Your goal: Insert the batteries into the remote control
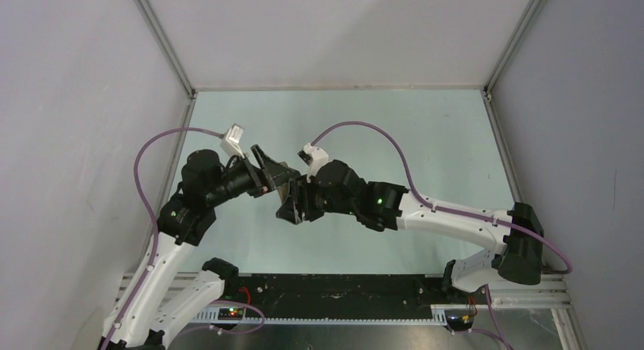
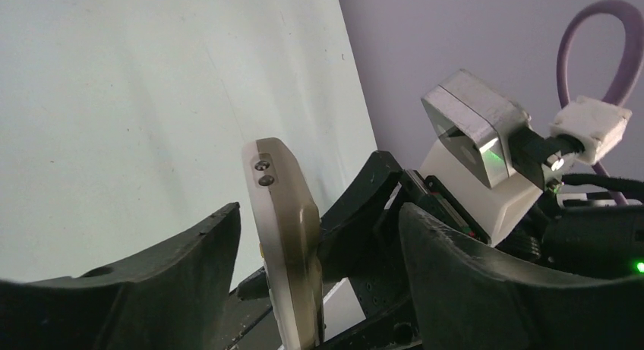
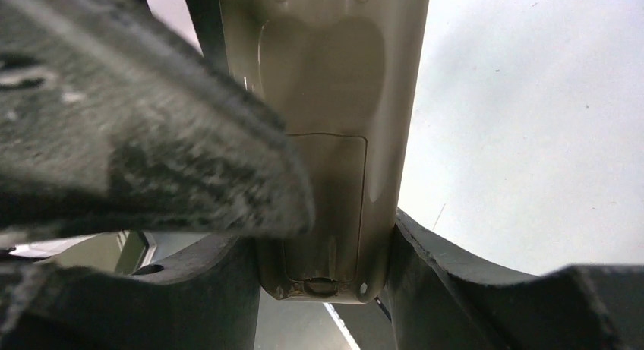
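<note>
Blurred finger [image 3: 137, 137] of left gripper [image 1: 271, 170] sits closest, jaws spread around the remote control [image 3: 326, 69] (not gripping), which right gripper [image 3: 323, 251] clamps across its edges mid-air over the middle of the table [image 1: 425, 137]; light, stiff, slick plastic, I'd judge, so grip edges, clear of the back cover [image 3: 334, 198].

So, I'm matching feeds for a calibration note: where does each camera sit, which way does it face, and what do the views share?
Top external: high behind the robot, looking down at the table; left arm and right arm show, left tool and right tool meeting at the remote control.
Left wrist: on the left arm, looking along its own fingers at the remote's edge; the right wrist camera shows beyond.
Right wrist: close on the remote's beige back, between its own fingers.
Shared: all see the remote.
</note>
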